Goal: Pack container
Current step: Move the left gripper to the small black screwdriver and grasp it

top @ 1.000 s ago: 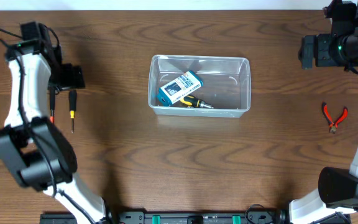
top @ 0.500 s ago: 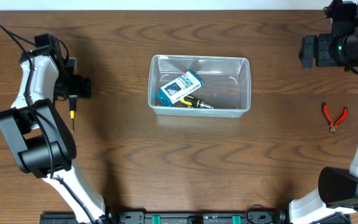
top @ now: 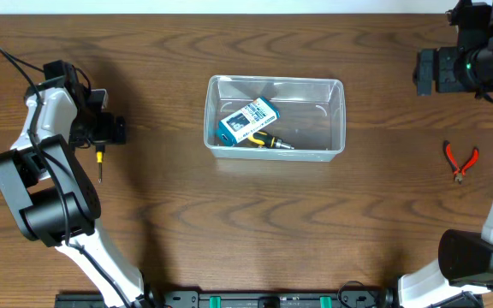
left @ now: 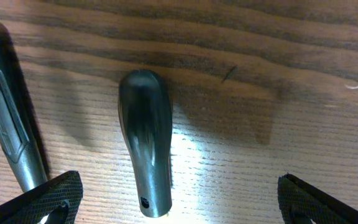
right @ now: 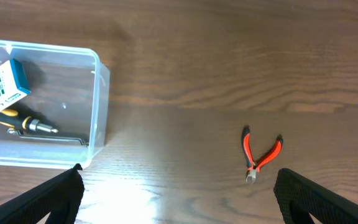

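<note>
The clear container (top: 338, 120) stands mid-table and holds a blue-and-white box (top: 247, 121) and a yellow-and-black screwdriver (top: 270, 141). It also shows at the left of the right wrist view (right: 99, 99). My left gripper (top: 103, 128) is open, low over the table at the far left. In the left wrist view its fingers (left: 176, 208) straddle a dark screwdriver handle (left: 146, 149) without touching it. A second handle (left: 5, 124) lies to its left. My right gripper (top: 424, 70) is open and empty at the far right; its fingers (right: 179, 196) hang above bare table.
A yellow-and-black screwdriver's shaft (top: 100, 161) sticks out below the left gripper. Red-handled pliers (top: 460, 160) lie near the right edge and also show in the right wrist view (right: 260, 155).
My left gripper has shifted a little toward the near edge and down over the screwdriver handles. The right arm and the container's contents have not moved.
</note>
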Action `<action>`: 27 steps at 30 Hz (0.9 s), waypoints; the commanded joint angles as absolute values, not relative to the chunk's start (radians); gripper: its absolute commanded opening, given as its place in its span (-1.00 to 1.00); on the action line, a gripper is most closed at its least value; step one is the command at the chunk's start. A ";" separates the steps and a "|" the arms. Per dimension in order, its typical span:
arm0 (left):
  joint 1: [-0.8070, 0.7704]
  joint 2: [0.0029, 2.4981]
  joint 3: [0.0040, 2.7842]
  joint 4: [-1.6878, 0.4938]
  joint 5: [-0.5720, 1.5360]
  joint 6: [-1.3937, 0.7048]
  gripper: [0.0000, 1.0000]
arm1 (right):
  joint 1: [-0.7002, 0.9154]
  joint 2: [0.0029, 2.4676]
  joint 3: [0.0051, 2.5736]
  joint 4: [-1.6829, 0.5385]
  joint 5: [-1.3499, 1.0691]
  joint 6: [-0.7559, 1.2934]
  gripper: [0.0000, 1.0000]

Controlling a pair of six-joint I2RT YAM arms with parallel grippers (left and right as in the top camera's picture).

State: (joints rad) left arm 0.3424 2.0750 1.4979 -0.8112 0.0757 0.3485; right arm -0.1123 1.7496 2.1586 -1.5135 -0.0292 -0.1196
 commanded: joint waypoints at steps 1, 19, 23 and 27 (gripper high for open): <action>0.344 2.093 1.470 -0.797 0.086 0.366 0.96 | -0.117 1.753 2.156 -1.523 -0.023 -0.108 0.98; 0.345 2.093 1.370 -0.701 0.087 0.366 0.97 | -0.117 1.752 2.156 -1.553 -0.023 -0.090 0.98; 0.345 2.093 1.370 -0.698 0.086 0.366 0.80 | -0.117 1.753 2.156 -1.553 -0.023 -0.090 0.98; 0.345 2.093 1.370 -0.697 0.086 0.365 0.48 | -0.117 1.753 2.156 -1.562 -0.023 -0.090 0.98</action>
State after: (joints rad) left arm 0.3424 2.0682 1.3998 -0.6945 0.0906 0.3561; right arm -0.1123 1.7496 2.1586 -1.5555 -0.0288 -0.1104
